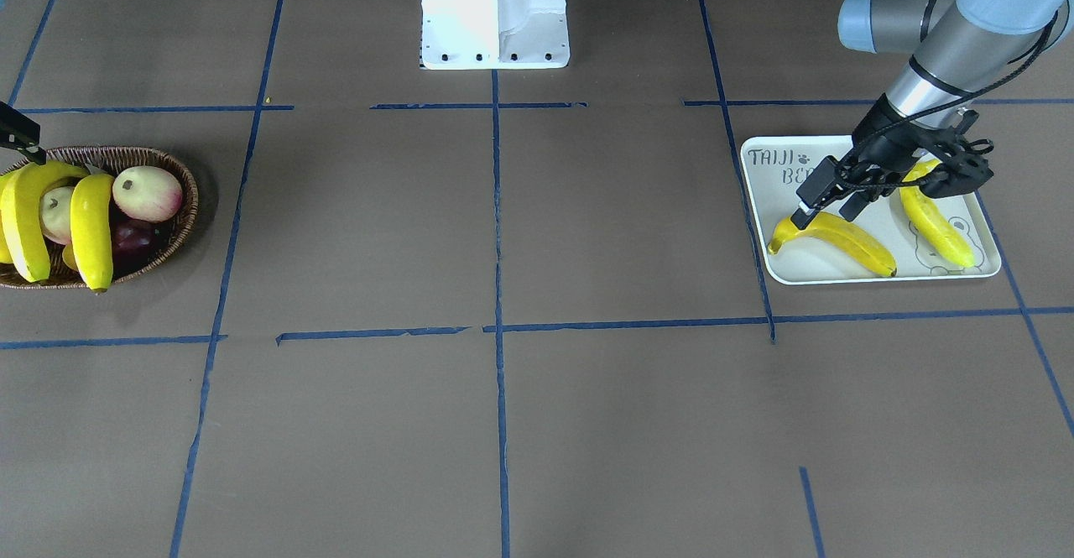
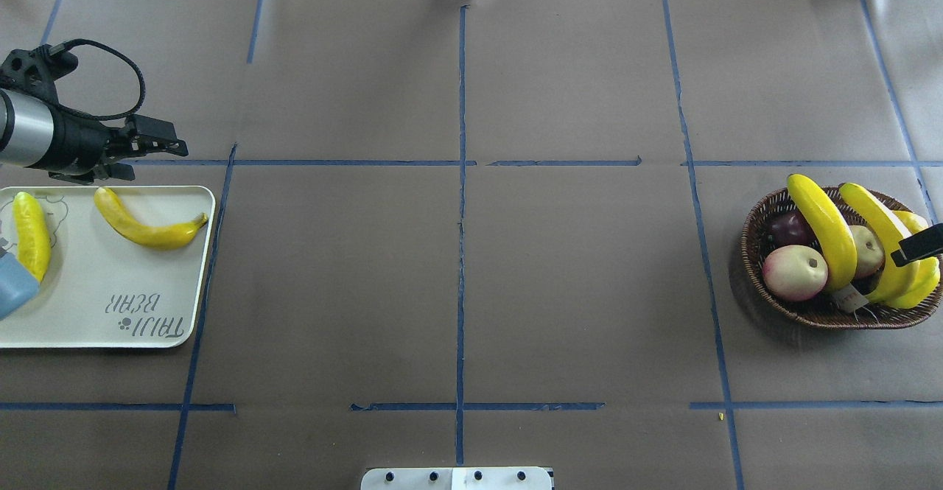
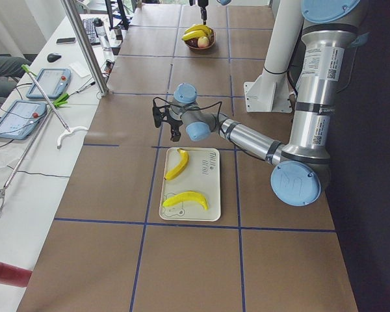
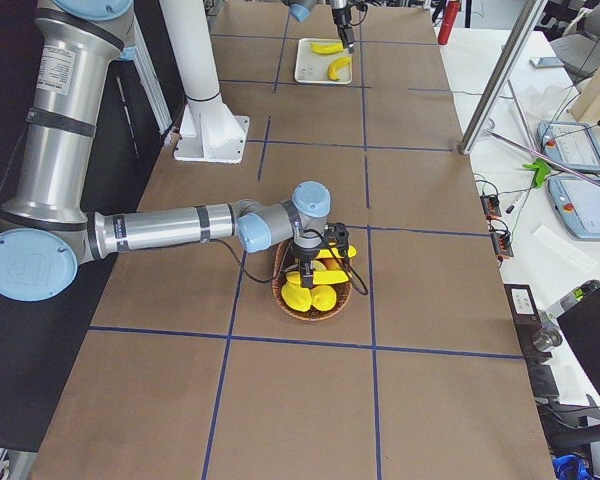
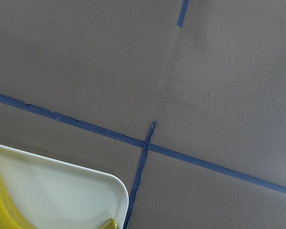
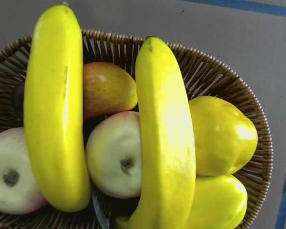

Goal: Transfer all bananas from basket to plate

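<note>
My left arm [image 1: 944,50] reaches out and slopes downward, bent at the wrist so that my left hand [image 1: 822,216] points down at a slant, its two fingers [image 1: 810,203] spread apart with nothing between them. My right arm [image 4: 170,228] stretches nearly level. My right hand [image 4: 318,266] hangs straight down from it, and its fingers are spread apart.

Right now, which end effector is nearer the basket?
Right. The right end effector hangs just above the basket, over its bananas. The left end effector is at the table's other end, by the plate.
</note>
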Robot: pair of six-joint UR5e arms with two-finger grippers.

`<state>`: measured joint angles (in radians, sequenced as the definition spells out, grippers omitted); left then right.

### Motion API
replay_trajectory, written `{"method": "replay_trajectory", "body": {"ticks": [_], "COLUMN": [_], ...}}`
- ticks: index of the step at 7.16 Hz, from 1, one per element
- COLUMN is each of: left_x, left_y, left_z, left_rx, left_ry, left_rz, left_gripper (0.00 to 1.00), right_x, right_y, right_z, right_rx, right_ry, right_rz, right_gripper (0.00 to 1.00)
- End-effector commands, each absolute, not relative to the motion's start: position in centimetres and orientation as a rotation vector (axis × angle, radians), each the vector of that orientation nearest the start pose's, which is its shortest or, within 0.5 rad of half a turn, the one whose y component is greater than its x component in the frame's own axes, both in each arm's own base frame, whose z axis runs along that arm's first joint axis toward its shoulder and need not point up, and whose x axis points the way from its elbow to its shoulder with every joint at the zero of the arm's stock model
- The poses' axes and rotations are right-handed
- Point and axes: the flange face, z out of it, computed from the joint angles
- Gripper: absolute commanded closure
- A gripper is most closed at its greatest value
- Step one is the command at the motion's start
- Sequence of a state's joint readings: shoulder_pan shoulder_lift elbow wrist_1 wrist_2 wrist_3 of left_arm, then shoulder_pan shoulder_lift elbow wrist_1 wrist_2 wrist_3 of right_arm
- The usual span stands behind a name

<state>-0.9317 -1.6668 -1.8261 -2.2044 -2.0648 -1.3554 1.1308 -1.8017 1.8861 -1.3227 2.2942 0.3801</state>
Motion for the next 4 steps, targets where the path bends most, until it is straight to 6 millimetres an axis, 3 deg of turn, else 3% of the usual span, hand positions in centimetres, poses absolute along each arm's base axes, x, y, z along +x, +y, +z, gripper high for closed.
{"method": "replay_trajectory", "body": {"ticks": [1,4], "left_x": [25.16,25.1], "left_y": [-48.24,-48.15], "left_z": [41.52,41.22], "left_rx": [0.144,0.148], "left_ry": [1.062,1.067], "left_rz": [-0.402,-0.4], "left_gripper": [0.0,0.0], "right_x": [-12.31,-13.16], "right_y": [-40.11,-40.41], "right_z": [59.09,60.01], "right_rx": [-0.019,-0.038], "right_ry": [-0.78,-0.773], "right_rz": [-0.187,-0.197], "right_gripper": [0.01,0.04]}}
